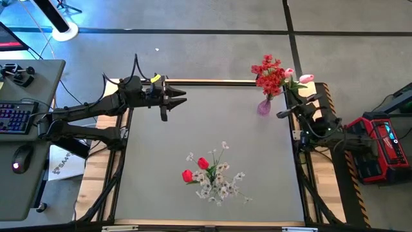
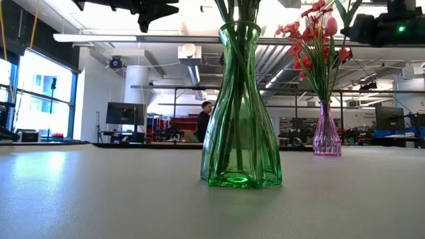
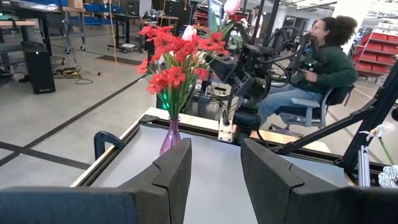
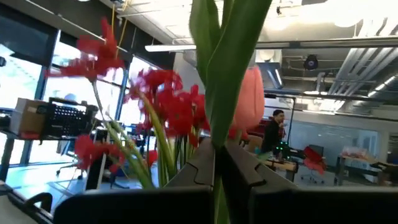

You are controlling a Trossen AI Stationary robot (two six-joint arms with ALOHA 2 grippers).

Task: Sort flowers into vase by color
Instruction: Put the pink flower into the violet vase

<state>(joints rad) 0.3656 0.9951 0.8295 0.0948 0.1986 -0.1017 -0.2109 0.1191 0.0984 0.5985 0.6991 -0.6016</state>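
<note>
A purple vase (image 1: pixel 264 107) near the table's far right corner holds red blossom clusters (image 1: pixel 270 75), also in the left wrist view (image 3: pixel 176 57). A green vase (image 2: pixel 239 109) toward the near edge holds white sprays (image 1: pixel 221 183) and red tulips (image 1: pixel 202 163). My right gripper (image 1: pixel 293 103) is beside the purple vase, on its right, shut on a pink tulip (image 4: pixel 249 99). A second pink blossom (image 1: pixel 289 72) shows among the red ones. My left gripper (image 3: pixel 214 168) hovers open near the table's far left edge (image 1: pixel 174 96). My right gripper pinches the pink tulip's green stem (image 4: pixel 219 134) between its two fingers (image 4: pixel 199 165), just below the leaves and the blossom. It comes in level from the table's right, across the stem. The stem stands upright, blossom above the fingers; its lower end is hidden.
The grey table (image 1: pixel 212 129) has a raised rim. A person (image 3: pixel 314 68) sits beyond the table's right side behind the right arm. A desk with a keyboard (image 1: pixel 14 118) and a mouse stands left of the table. A red case (image 1: pixel 380 138) sits to the right.
</note>
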